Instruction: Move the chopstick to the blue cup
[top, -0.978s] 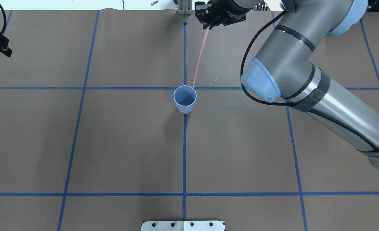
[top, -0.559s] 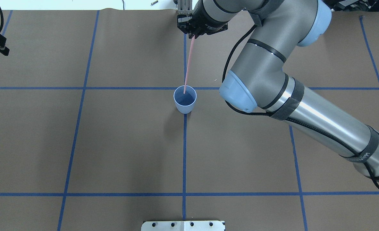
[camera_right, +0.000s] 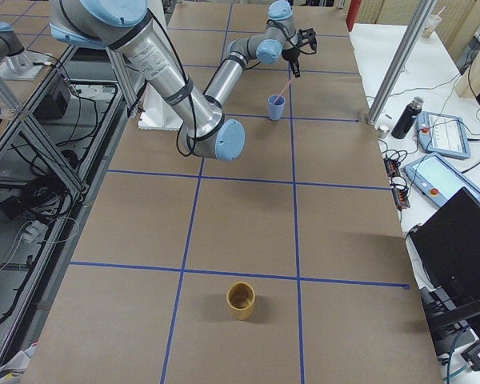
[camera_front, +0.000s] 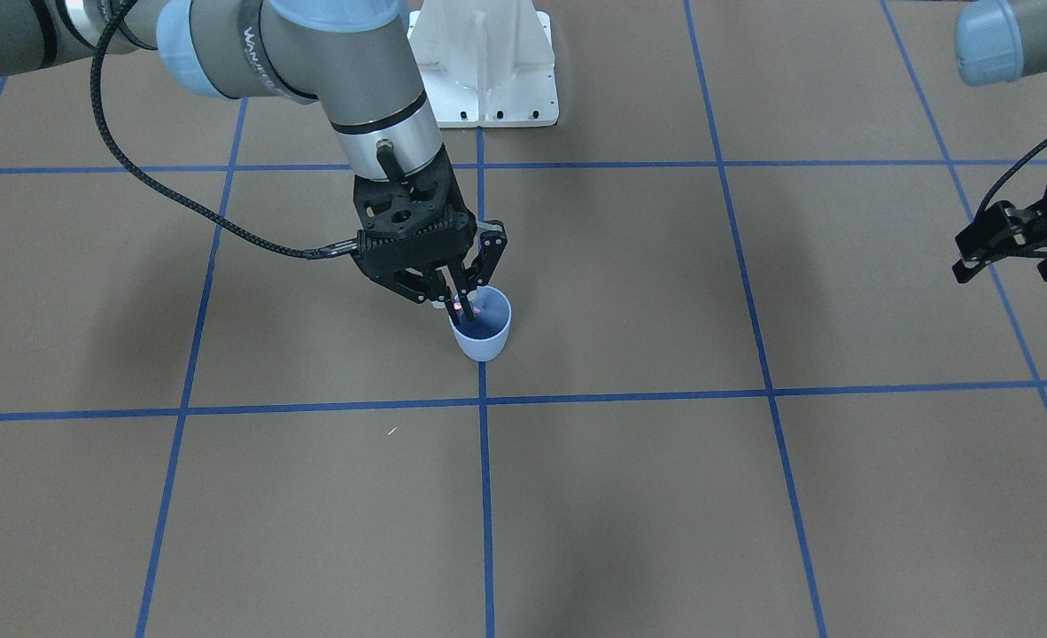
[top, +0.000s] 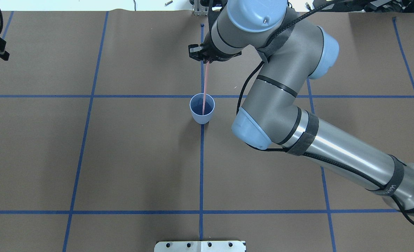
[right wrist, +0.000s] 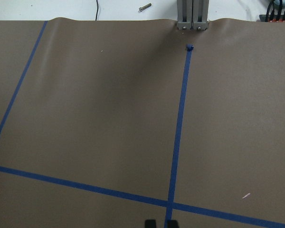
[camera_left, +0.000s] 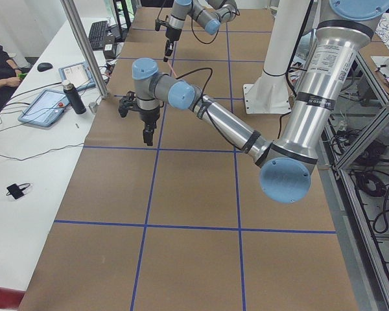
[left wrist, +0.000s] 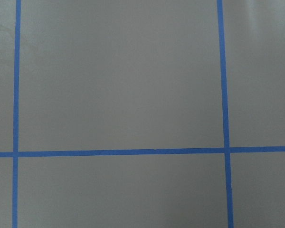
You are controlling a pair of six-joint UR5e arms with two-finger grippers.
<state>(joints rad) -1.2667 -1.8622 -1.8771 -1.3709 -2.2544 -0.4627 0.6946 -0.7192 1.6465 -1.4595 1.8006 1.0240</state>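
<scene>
My right fingers (camera_front: 464, 295) are clamping tight on the top of the thin pale pink chopstick (top: 205, 84), its lower end dipping inside the small pale blue plastic cup (top: 201, 118) in the middle of the brown worktop (top: 140, 157). My left fingers (camera_front: 975, 248) are spread wide.

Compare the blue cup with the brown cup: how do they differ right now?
Colour: the blue cup is pale blue, the brown cup tan. Contents: the blue cup has the chopstick dipping into it, held by the right gripper; nothing sticks out of the brown cup. Place: the blue cup stands mid-table, the brown cup near the table's right end. Both stand upright.
</scene>
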